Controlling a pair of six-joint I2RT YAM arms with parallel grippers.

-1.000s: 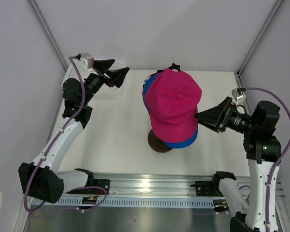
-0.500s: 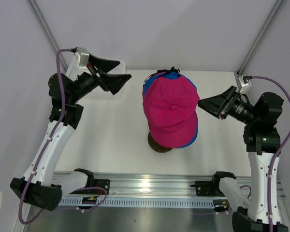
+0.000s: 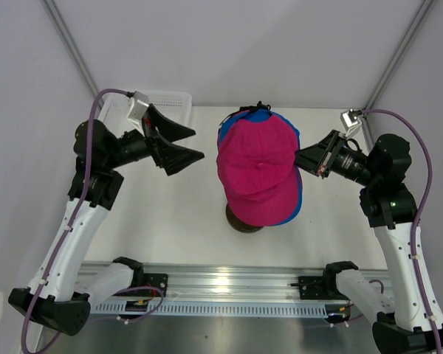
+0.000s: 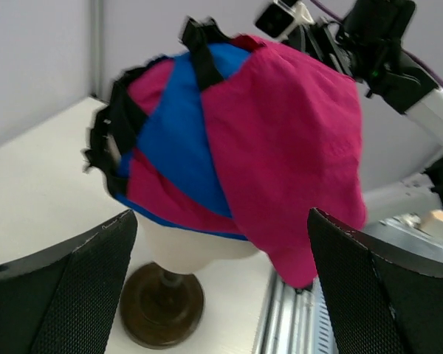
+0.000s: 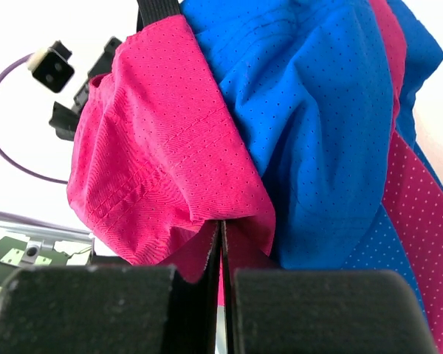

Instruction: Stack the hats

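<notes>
stack: the pink hat (image 3: 257,166) rides on top, brim pointing to 6 o'clock, over a blue hat (image 5: 317,110) and more pink and blue layers, all on the cream head (image 4: 183,247) with its dark base (image 4: 159,304), mid-table (image 3: 177,214).
right gripper (image 3: 298,158): at 3 o'clock of the stack, fingers pressed almost together, and the wrist view shows a fold of the pink hat's side hem nipped between them.
left gripper (image 3: 198,144): at 9 o'clock, spread wide, nothing in it, just off the cloth and aimed at the stack.
basket (image 3: 166,99): at 11 o'clock, behind the left arm.
step, as i read it: settling the top hat square on the pile.
how to do it well: tug the hem down gently and evenly, bring the left side in to steady or match the pull, then let go without dragging.
watch out: soft cloth slides; a one-sided pull could twist the hat or rock the head on its base.
</notes>
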